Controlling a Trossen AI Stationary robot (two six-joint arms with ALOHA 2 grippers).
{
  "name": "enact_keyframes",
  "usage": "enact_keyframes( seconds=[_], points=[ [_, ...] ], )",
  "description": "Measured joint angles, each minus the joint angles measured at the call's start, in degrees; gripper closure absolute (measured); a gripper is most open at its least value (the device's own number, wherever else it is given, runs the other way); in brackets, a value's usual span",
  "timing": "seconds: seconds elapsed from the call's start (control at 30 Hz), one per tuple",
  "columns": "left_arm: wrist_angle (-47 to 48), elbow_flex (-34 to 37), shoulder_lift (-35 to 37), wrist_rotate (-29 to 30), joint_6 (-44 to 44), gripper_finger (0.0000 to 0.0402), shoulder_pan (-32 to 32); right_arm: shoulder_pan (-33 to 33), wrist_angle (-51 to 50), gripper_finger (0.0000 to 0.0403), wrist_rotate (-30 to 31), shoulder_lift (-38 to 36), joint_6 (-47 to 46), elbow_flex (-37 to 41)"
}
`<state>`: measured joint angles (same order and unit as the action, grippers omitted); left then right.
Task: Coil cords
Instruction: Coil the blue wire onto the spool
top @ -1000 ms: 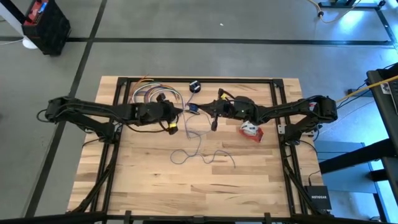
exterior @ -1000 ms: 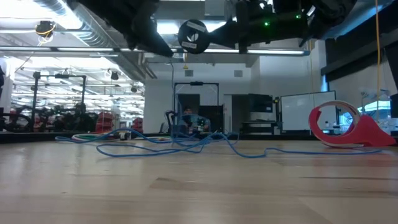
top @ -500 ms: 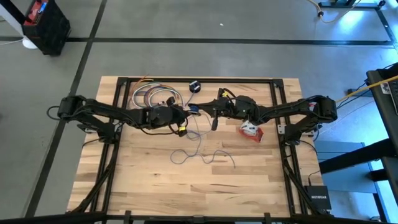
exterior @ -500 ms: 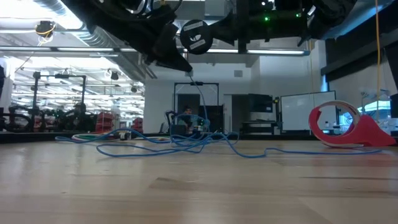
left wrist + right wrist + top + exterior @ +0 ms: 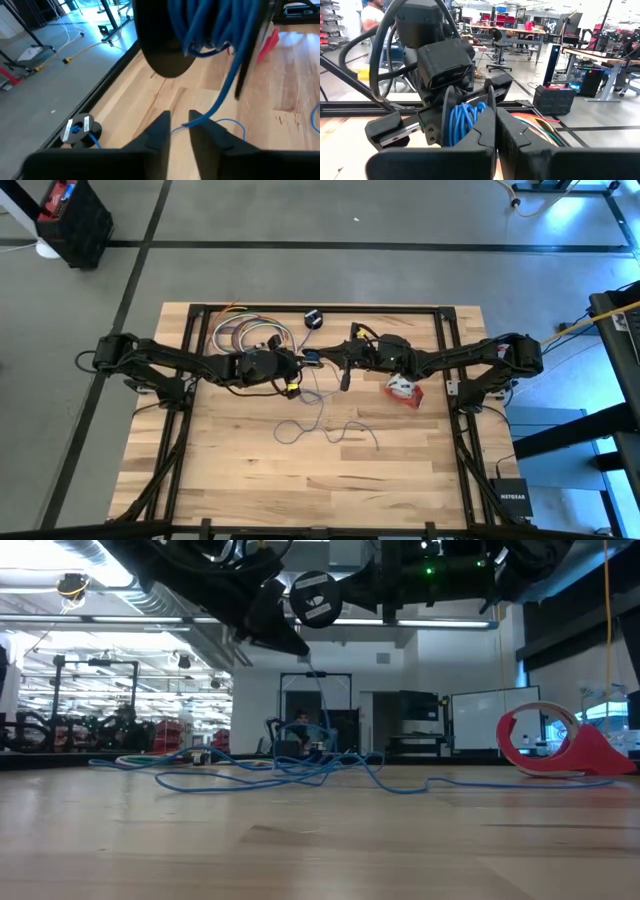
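Observation:
A black round puck [image 5: 314, 598] with blue cord wound on it [image 5: 462, 120] hangs high over the table's middle, and my right gripper [image 5: 495, 125] is shut on it. From the coil the thin bluish cord [image 5: 222, 97] runs to my left gripper [image 5: 179, 120], which faces the puck from the left with its fingers apart. The cord then drops [image 5: 318, 710] to loose loops lying on the wood [image 5: 325, 428]. My left gripper has the cord lying at the tip of one finger [image 5: 190, 122], not pinched, as the fingers stand apart. The fingers come from the table's left, slanting slightly down. Below them the cord hangs to the table. My right gripper pinches one flange of the puck [image 5: 490, 102] between its two fingers. The fingers come level from the table's right. The puck is lifted clear and stands on edge, flat face [image 5: 314, 598] toward the near edge.
A bundle of coloured cords [image 5: 245, 332] and a small black spool [image 5: 313, 318] lie at the far edge. A red-and-white thing shaped like a tape dispenser [image 5: 403, 390] stands right of centre. Bare wood [image 5: 300, 480] fills the near half. A person [image 5: 370, 15] is beyond the table.
My left gripper has gone down and toward the table's right, closer to the puck, then kept still. The hanging stretch of cord has shifted right with it. The puck and the loops on the table have stayed in place.

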<state>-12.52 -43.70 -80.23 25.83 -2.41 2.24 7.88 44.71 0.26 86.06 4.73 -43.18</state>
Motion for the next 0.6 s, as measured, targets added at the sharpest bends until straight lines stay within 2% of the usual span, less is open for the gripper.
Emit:
enact_keyframes(
  seconds=[0.13, 0.23, 0.4, 0.6],
  points=[
    [0.03, -0.02, 0.00, -0.02, -1.37, 0.0294, -0.11, 0.00, -0.16, 0.0399, 0.01, 0.00, 0.07, 0.00],
    [-0.01, -0.02, 0.00, -0.02, -1.31, 0.0278, -0.18, 0.00, -0.30, 0.0396, 0.04, 0.00, 0.09, 0.00],
    [0.13, -0.07, 0.04, -0.01, -2.42, 0.0275, -1.21, 0.00, -0.76, 0.0397, 0.04, 0.00, 0.19, 0.00],
    [5.29, -0.11, 3.28, -0.11, -1.33, 0.0276, -2.87, 0.00, -0.76, 0.0397, 0.08, 0.00, 0.20, 0.00]
  ],
)
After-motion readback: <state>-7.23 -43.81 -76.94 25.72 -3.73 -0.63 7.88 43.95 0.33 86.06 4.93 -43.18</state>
